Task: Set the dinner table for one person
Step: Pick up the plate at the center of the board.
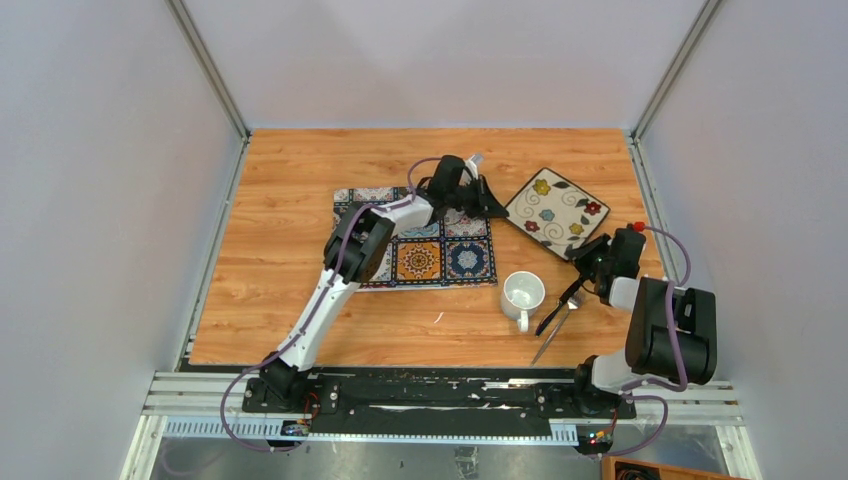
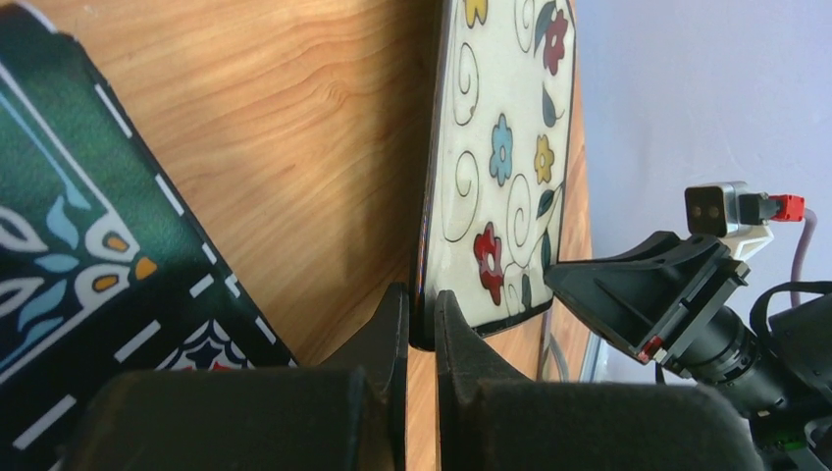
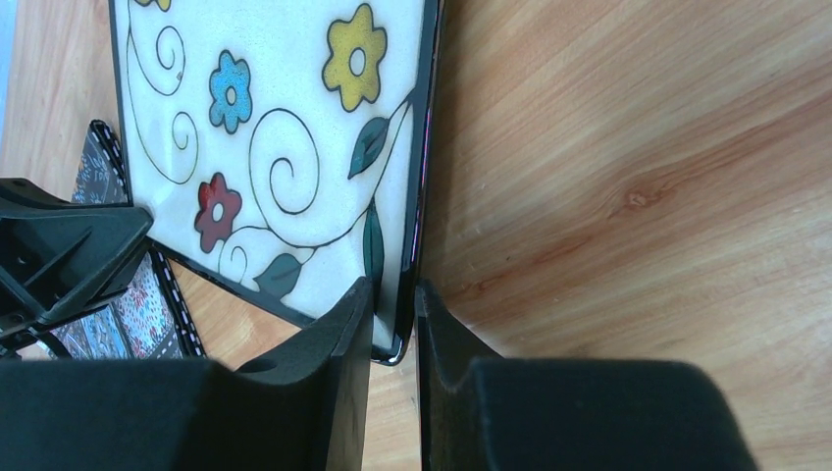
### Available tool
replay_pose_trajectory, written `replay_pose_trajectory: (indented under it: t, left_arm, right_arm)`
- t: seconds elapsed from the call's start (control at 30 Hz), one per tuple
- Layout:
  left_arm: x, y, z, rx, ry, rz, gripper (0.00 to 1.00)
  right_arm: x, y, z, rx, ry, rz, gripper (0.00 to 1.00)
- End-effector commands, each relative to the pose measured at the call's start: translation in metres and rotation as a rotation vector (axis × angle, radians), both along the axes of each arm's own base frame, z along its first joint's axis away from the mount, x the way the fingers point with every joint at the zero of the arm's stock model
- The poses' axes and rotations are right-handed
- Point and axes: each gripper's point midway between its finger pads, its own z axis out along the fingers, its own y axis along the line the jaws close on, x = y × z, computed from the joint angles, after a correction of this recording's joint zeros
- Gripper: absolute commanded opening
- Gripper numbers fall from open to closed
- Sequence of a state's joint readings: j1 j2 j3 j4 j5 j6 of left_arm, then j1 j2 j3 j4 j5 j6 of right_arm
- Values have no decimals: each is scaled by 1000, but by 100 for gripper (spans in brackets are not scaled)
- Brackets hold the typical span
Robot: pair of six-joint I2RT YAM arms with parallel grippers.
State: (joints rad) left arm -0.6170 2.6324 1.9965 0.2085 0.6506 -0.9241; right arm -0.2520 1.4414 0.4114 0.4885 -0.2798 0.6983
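Two black robot arms are working over the dinner table [image 1: 290, 200], a large rectangular top of light orange-brown wood-grain planks that is filling the floor of a white-walled enclosure, with both arm bases sitting along its near edge.

The left arm is reaching across a colourful tile-patterned cloth placemat [image 1: 440, 258], which is lying at the middle of the table. The left gripper [image 2: 422, 312] is pinching the left corner of a square cream ceramic plate [image 1: 558, 212] with a dark rim and painted red, blue and yellow flowers. In the left wrist view, its jaws are standing nearly together, with the plate's rim clamped between them.

The right gripper [image 3: 393, 287] is meeting the same plate at its near right corner, one finger over the decorated face and the other outside the rim. These jaws appear to be clamped on the rim too, though the close view is leaving some doubt about contact on the outer side.

The plate is sitting right of the placemat, towards the far right of the table. Nearer the arms, a white ceramic mug [image 1: 523, 293] is standing upright just off the placemat's near right corner. Beside it, a silver metal fork [image 1: 552, 340] and a dark-handled utensil [image 1: 555, 313] are lying side by side on the wood below the right gripper.
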Motion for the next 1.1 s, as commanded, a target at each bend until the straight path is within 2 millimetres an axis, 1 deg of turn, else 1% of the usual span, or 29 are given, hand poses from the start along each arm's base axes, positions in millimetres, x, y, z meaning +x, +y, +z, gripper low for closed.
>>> replay_pose_trajectory:
  t: [0.0,0.13,0.3,0.37,0.47,0.7,0.77,0.8,0.83,0.93,0.97,1.0,1.03,1.07]
  left_arm:
    - [-43,-21,24,-22,-115,-172,0]
    - [-45,-18,30,-18,-130,-172,0]
    - [-47,-12,38,-1,-162,-156,0]
    - [-47,-10,40,6,-170,-149,0]
    - [-49,-5,37,19,-161,-139,0]
    - [-54,3,37,42,-164,-126,0]
    - [-55,7,36,50,-159,-118,0]
    - [-56,10,34,57,-155,-114,0]
    - [-57,12,32,62,-150,-111,0]
    - [-60,17,28,77,-143,-106,0]
    - [-61,18,26,81,-139,-105,0]
    - [-62,19,25,82,-137,-106,0]
    - [-62,19,24,83,-134,-107,0]
    - [-63,19,24,82,-132,-107,0]
  right_arm:
    - [-3,22,6,-18,-4,113,0]
    - [5,31,19,-34,-24,150,0]
    - [16,49,34,-89,-42,211,0]
    - [19,56,38,-100,-48,232,0]
    - [25,65,44,-100,-61,260,0]
    - [33,82,49,-94,-76,311,0]
    - [36,82,49,-93,-77,309,0]
    - [35,90,49,-91,-78,330,0]
    - [35,93,48,-88,-75,337,0]
    - [37,91,41,-87,-54,314,0]
    - [38,88,38,-95,-43,299,11]
    - [39,86,35,-99,-35,292,20]
    - [40,83,33,-110,-30,279,32]
    - [41,82,32,-114,-25,276,37]
